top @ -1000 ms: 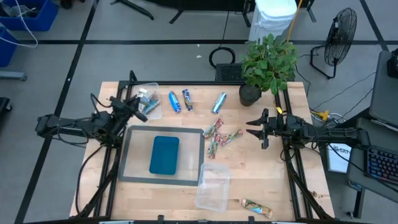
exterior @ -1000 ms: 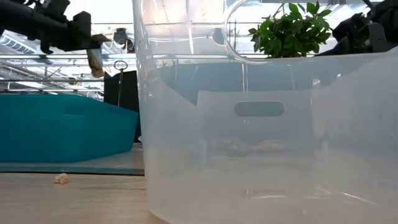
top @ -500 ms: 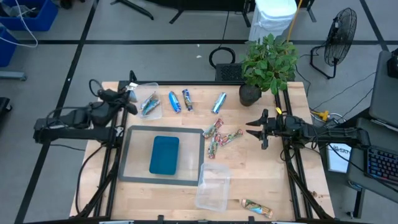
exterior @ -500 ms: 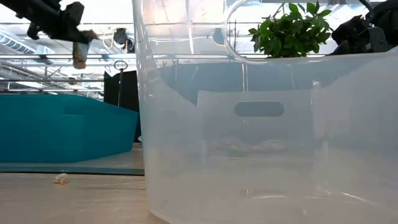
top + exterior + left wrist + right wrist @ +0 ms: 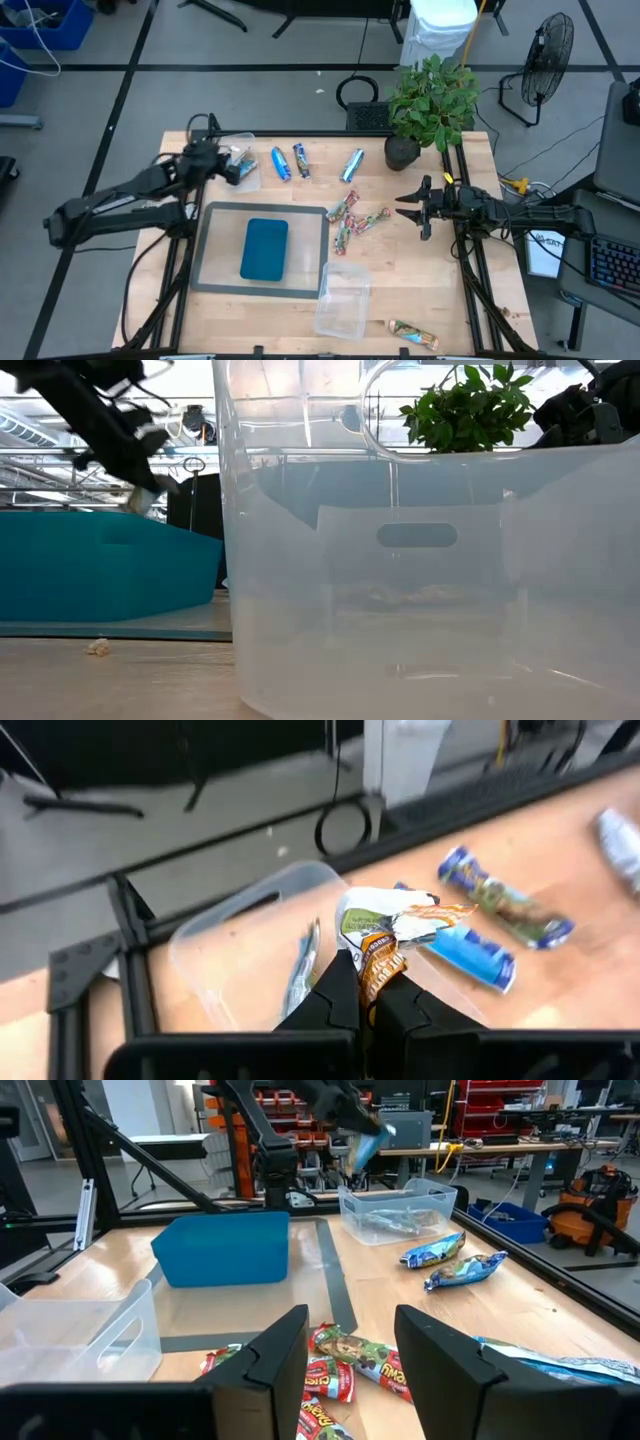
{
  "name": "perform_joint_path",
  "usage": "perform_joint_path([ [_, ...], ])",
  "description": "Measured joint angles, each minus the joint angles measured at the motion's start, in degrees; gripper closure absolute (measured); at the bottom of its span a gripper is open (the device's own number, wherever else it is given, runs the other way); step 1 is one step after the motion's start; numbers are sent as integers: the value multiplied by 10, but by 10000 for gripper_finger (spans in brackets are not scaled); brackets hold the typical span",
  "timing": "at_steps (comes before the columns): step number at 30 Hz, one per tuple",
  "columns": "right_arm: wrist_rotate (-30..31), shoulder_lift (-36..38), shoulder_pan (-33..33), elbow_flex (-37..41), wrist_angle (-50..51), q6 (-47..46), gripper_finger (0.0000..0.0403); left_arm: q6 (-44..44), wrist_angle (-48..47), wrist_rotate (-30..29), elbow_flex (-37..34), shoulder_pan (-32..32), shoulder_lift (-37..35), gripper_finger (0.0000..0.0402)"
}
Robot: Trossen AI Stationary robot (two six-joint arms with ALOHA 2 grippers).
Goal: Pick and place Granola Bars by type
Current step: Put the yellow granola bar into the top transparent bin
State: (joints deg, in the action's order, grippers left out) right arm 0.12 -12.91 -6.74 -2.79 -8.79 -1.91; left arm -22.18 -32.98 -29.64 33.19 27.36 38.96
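Pinched tight between the fingers of the left gripper (image 5: 366, 992) is one silver-tan bar (image 5: 385, 928) with teal on its wrapper, gripped by one crimped end so the rest of the wrapper stands out ahead of the fingers. That end-hold probably leaves the bar free to drop cleanly once the jaws part. In the high view the left gripper (image 5: 222, 163) hangs above the clear tub (image 5: 240, 160) at the table's far left corner, and the wrist view shows at least one similar silvery bar (image 5: 301, 970) already lying in that tub, so this looks like the bin for that type and the carried bar is about to join it.

Just beside the tub, on the bare wood, lie three blue bars (image 5: 281, 163) in a loose row, not yet sorted. Nearer the middle of the table sits a cluster of red-green bars (image 5: 352, 222), some touching each other. One more multicoloured bar (image 5: 412, 335) lies alone near the front edge, close to a second clear tub (image 5: 342, 298), which appears empty and is presumably meant for another type. A teal tray (image 5: 265, 248) rests on a grey mat between the two tubs.

Waiting above the table's right side, the right gripper (image 5: 412, 209) has its jaws parted and holds nothing; its wrist view looks straight onto the red-green cluster (image 5: 345, 1363), a sensible spot for a next pick. A potted plant (image 5: 432, 100) stands at the far right corner.
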Motion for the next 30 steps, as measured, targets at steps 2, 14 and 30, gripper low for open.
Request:
perform_joint_path([
  [2,0,0,0,0,-1,-1,262,9,19,25,-1,24,35,399],
  [14,-1,0,0,0,0,-4,264,24,126,130,-1,122,225,395],
  [30,-1,0,0,0,5,-4,264,-36,149,139,-1,142,282,396],
])
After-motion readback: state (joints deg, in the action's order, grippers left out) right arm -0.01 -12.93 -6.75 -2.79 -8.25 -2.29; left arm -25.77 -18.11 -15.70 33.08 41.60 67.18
